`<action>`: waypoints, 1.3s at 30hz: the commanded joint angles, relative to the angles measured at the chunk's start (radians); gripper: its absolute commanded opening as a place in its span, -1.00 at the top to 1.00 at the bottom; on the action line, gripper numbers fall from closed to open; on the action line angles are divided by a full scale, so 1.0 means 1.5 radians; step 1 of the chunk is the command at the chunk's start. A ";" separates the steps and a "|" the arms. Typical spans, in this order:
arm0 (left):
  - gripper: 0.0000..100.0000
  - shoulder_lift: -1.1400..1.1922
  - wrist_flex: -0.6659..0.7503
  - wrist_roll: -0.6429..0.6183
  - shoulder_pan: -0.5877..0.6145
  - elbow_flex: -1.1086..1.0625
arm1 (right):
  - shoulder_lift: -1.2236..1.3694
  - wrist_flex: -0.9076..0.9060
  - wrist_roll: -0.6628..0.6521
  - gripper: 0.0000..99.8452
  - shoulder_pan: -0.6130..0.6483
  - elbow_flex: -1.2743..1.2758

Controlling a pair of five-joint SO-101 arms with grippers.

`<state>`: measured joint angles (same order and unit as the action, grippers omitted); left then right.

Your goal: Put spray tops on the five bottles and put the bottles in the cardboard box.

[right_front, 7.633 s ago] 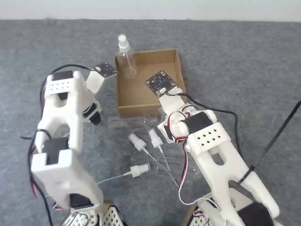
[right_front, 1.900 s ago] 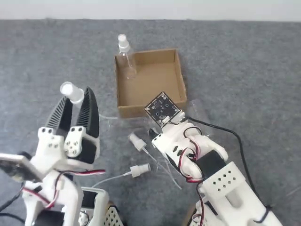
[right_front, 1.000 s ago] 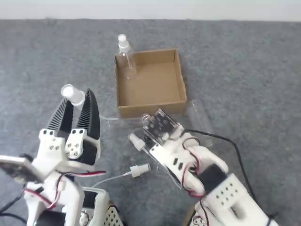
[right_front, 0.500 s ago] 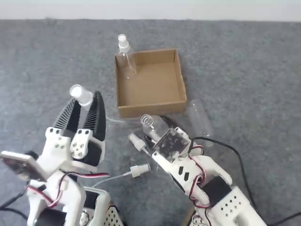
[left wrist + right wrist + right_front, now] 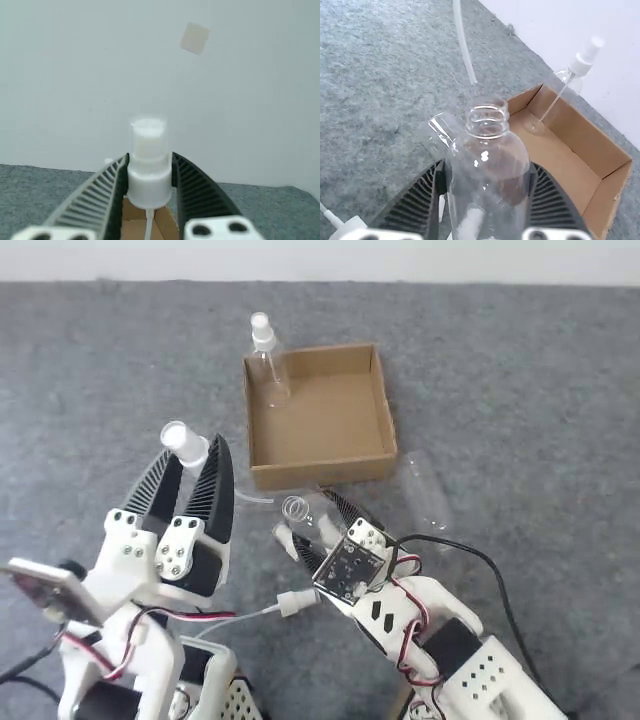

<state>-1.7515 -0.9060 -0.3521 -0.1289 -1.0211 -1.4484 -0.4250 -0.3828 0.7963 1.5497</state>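
Before the cardboard box [image 5: 320, 472], to its left, the left gripper [image 5: 198, 450] is closed on a spray top [image 5: 148, 170], tube hanging down, while the right gripper [image 5: 486, 172] clamps an open bottle [image 5: 489, 150] by its body nearer the box, probably so the top can go onto it. I count one capped bottle [image 5: 268, 365] standing inside the box, one bare bottle [image 5: 425, 490] lying beside it, and three loose tops [image 5: 297, 600] in front.

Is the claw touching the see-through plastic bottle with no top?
Touching. The right wrist view shows the right claw pressing both sides of the clear plastic bottle.
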 commanded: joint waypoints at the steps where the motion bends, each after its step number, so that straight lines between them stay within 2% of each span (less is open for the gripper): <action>1: 0.98 -0.003 0.021 -0.005 -0.001 0.050 | -0.023 0.019 -0.009 0.80 0.005 -0.009; 7: 0.98 -0.003 0.018 -0.007 0.035 0.043 | -0.024 0.019 -0.009 0.80 0.005 -0.010; 32: 0.98 -0.003 0.004 -0.005 0.038 0.002 | -0.024 0.020 -0.009 0.80 0.005 -0.011; 39: 0.98 -0.003 0.045 -0.006 0.033 -0.024 | -0.024 0.020 -0.007 0.80 0.009 -0.012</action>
<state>-1.7515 -0.8922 -0.3537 -0.0752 -1.0457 -1.4484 -0.4250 -0.3828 0.7979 1.5497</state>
